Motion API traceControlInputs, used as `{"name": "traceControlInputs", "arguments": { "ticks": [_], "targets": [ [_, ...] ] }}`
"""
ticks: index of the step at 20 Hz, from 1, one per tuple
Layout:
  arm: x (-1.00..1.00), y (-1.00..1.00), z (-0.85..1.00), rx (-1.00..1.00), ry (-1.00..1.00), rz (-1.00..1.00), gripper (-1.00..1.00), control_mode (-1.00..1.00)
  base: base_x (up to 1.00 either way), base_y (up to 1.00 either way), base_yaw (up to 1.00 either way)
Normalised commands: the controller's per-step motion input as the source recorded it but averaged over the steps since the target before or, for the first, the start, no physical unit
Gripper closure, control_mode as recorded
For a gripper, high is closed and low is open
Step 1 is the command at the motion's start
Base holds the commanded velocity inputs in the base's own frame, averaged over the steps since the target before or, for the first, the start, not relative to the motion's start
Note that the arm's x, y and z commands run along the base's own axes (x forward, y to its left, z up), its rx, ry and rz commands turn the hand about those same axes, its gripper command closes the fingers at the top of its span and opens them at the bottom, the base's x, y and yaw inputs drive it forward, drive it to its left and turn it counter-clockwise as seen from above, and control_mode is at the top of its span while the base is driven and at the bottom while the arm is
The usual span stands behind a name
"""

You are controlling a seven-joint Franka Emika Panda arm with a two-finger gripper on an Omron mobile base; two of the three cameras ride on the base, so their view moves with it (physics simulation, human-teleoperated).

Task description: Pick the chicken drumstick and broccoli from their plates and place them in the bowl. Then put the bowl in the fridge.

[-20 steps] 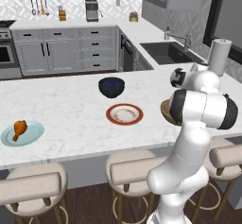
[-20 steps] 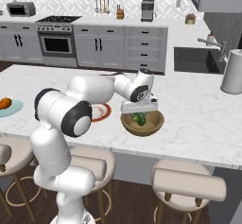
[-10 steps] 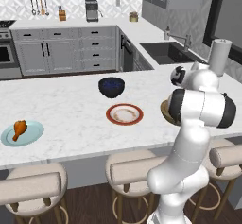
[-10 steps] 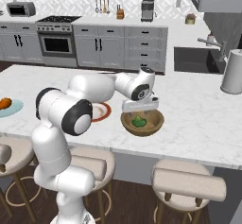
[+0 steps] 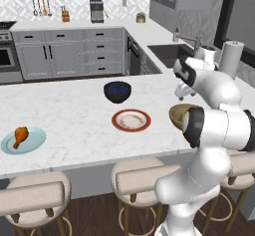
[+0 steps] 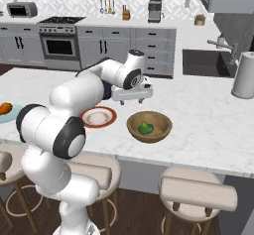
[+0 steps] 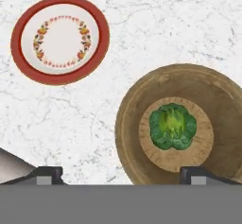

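The white marble worktop (image 6: 208, 115) runs across both base views, with stools tucked under its near edge. On it, the wooden bowl (image 6: 149, 126) sits near that edge, and the broccoli (image 7: 173, 126) lies in the middle of its flat bottom, upside down with the stalk facing up. Just beside the bowl stands the white plate with the red-orange rim (image 7: 60, 39), bare of food. Further along the worktop, well apart from both, the light blue-teal plate (image 5: 23, 140) carries the chicken drumstick (image 5: 20, 135), its fat end toward the worktop's centre. A dark blue-black bowl (image 5: 117, 91) rests behind the red-rimmed plate. The gripper (image 6: 131, 94) hangs above the worktop, over the gap between red-rimmed plate and wooden bowl; its jaws stand wide apart with nothing between them, the two finger tips (image 7: 49, 173) showing far from one another in the hand view
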Motion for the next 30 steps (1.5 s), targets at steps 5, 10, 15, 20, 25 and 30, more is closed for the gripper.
{"name": "traceControlInputs", "arguments": {
  "ticks": [5,10,15,20,25,30],
  "targets": [
    [-0.69,0.95,0.33,0.0,-0.03,-0.28,-1.0,-1.0,0.0,0.0,0.0],
    [-0.87,0.51,0.06,0.04,0.01,-0.54,-1.0,-1.0,0.0,0.0,0.0],
    [-1.0,0.25,0.01,0.0,0.0,-0.34,-1.0,-1.0,0.0,0.0,0.0],
    [-1.0,0.36,0.0,0.0,0.0,-0.03,-1.0,-1.0,0.0,0.0,0.0],
    [-0.84,0.24,-0.01,0.0,0.0,0.12,-1.0,-1.0,0.0,0.0,0.0],
    [-0.08,0.01,-0.03,0.0,0.0,0.05,-1.0,-1.0,0.0,0.0,0.0]
  ]
}}
